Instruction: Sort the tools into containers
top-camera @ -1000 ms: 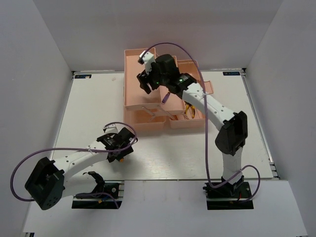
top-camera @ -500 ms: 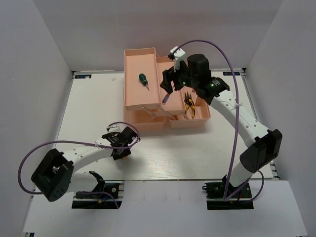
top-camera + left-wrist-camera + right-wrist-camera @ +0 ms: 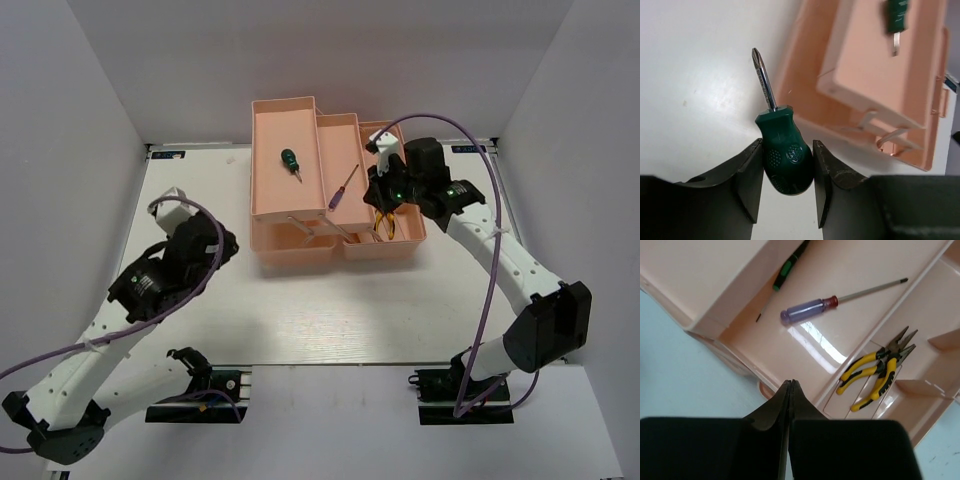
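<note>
My left gripper (image 3: 787,146) is shut on a stubby green-handled screwdriver (image 3: 785,155), its tip pointing away, just beside the salmon-pink toolbox (image 3: 875,75). In the top view the left gripper (image 3: 214,244) sits left of the toolbox (image 3: 300,205), and the held tool is hidden. A second green screwdriver (image 3: 290,160) lies in the left tray. A purple-handled screwdriver (image 3: 345,187) lies in the middle tray, next to a thin dark screwdriver (image 3: 787,265). Two yellow-handled pliers (image 3: 880,372) rest in a right compartment. My right gripper (image 3: 791,383) is shut and empty above the toolbox's front.
The toolbox stands at the table's far middle with its trays fanned open. White walls close in the table on the left, right and back. Purple cables loop from both arms (image 3: 480,300).
The right gripper left the green screwdriver in the left tray, swung right over the pliers side and shut. The left gripper closed on the other green screwdriver and moved up and left.
</note>
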Action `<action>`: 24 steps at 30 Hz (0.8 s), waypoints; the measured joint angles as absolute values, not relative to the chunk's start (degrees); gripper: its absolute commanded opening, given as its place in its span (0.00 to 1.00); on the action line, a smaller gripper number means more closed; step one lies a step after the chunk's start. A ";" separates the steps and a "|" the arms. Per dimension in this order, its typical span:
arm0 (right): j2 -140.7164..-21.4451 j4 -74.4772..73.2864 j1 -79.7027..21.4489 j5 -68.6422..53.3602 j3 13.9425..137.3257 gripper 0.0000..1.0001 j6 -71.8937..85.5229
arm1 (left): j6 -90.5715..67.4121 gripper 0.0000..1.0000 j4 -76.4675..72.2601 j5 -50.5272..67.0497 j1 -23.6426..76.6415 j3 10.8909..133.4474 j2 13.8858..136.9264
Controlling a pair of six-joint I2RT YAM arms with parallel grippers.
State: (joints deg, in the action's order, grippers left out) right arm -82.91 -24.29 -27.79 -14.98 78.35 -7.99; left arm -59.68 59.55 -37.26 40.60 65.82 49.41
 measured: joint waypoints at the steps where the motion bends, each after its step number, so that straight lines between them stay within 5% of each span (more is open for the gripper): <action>1: -82.83 -24.67 -27.42 -15.07 77.87 0.00 -8.23 | -57.12 0.02 57.84 -37.56 40.56 67.02 50.02; 12: -80.58 -28.91 -25.36 -18.28 72.40 0.24 -9.93 | -38.50 0.02 38.87 -35.00 37.10 86.00 81.34; 13: -79.79 -29.30 -25.21 -18.57 71.77 0.31 -10.02 | -37.87 0.03 38.52 -34.39 36.42 87.59 83.44; 15: -77.62 -30.04 -25.10 -19.44 70.32 0.46 -10.48 | -36.64 0.12 38.30 -33.06 34.85 91.81 88.01; 17: -75.70 -30.39 -25.08 -20.29 69.28 0.60 -11.09 | -35.59 0.37 37.63 -31.35 33.45 95.02 91.50; 20: -73.14 -30.52 -24.93 -23.16 68.23 0.64 -12.99 | -34.17 0.62 37.28 -28.88 32.01 96.51 93.95; 24: -71.24 -30.46 -24.75 -31.18 67.55 0.64 -18.74 | -32.82 0.73 37.43 -26.37 30.96 97.71 94.45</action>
